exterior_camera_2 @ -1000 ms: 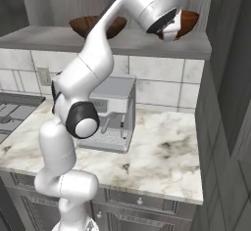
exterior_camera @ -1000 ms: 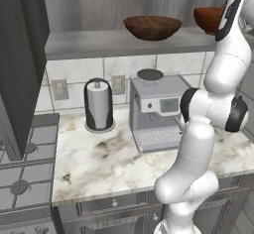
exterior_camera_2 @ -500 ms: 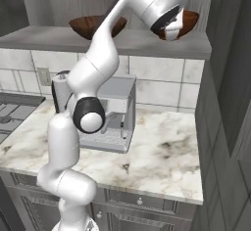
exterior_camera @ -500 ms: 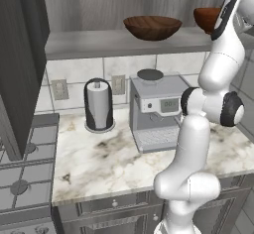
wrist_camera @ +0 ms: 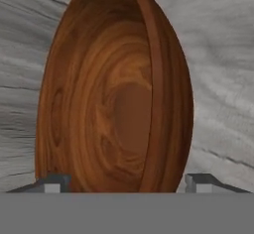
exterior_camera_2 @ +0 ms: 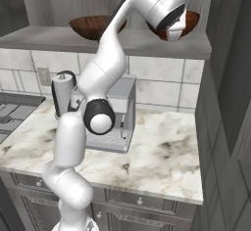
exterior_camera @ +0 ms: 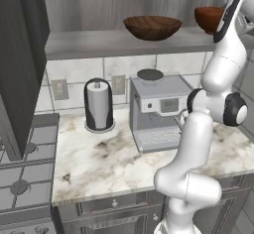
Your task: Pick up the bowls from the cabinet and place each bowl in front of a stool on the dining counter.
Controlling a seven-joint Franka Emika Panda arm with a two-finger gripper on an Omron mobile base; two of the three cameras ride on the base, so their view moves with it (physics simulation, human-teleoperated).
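No legible writing; claw (wrist_camera: 121,183) straddling reddish-brown bowl (wrist_camera: 116,89).

Arm stretched high, elbow bent, wrist turned level. Gripper (wrist_camera: 121,183) fingers (wrist_camera: 53,182) parted wide, one each side.

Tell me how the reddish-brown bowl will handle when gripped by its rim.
The reddish-brown bowl looks like rigid wood, so it likely won't flex. Its smooth, glossy surface may slip between the jaws. Held at one edge, the wide, rounded shape would probably tilt.
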